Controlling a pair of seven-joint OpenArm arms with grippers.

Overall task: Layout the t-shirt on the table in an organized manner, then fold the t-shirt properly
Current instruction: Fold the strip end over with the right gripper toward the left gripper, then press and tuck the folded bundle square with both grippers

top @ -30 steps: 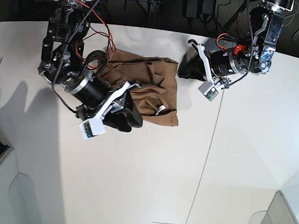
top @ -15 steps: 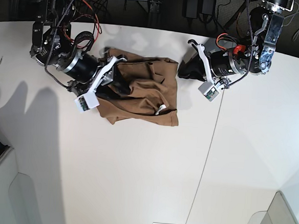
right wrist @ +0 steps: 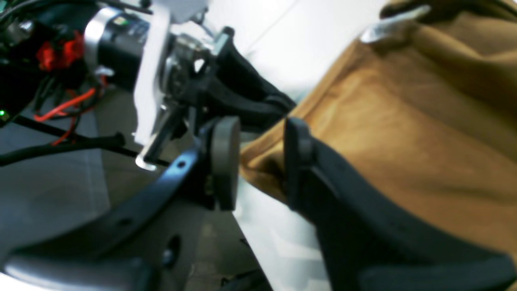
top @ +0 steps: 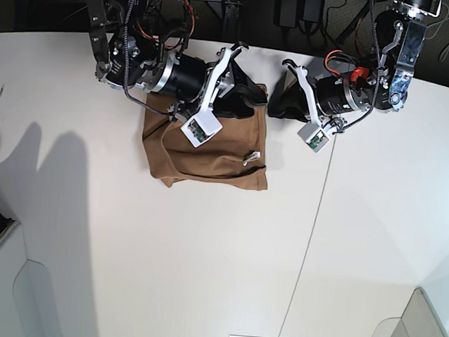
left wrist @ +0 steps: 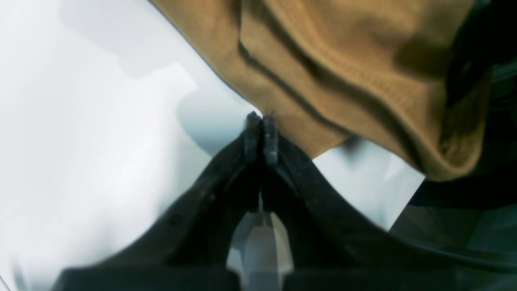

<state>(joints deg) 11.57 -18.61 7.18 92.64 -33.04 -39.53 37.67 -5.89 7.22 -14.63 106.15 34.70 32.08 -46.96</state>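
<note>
Tan-brown soft cloth t-shirt [top: 210,148] lies bunched on the far part of the large flat white matte worktop [top: 202,267], left of the thin dark seam line [top: 313,221], with its small white tag [top: 250,157] showing near the right edge. From the left of the base view, the right arm reaches across the shirt's upper edge; its black end effector [right wrist: 254,161] stands apart — one finger [right wrist: 224,161] hangs past the cloth's corner, the other over the brown fabric, and nothing is pinched between them. Just right of the shirt, the left arm's black end effector [left wrist: 260,137] is pressed together with its tips above the shirt's hem; whether any cloth is caught in it I cannot tell. Both end effectors sit near the shirt's top right corner — close together.
</note>
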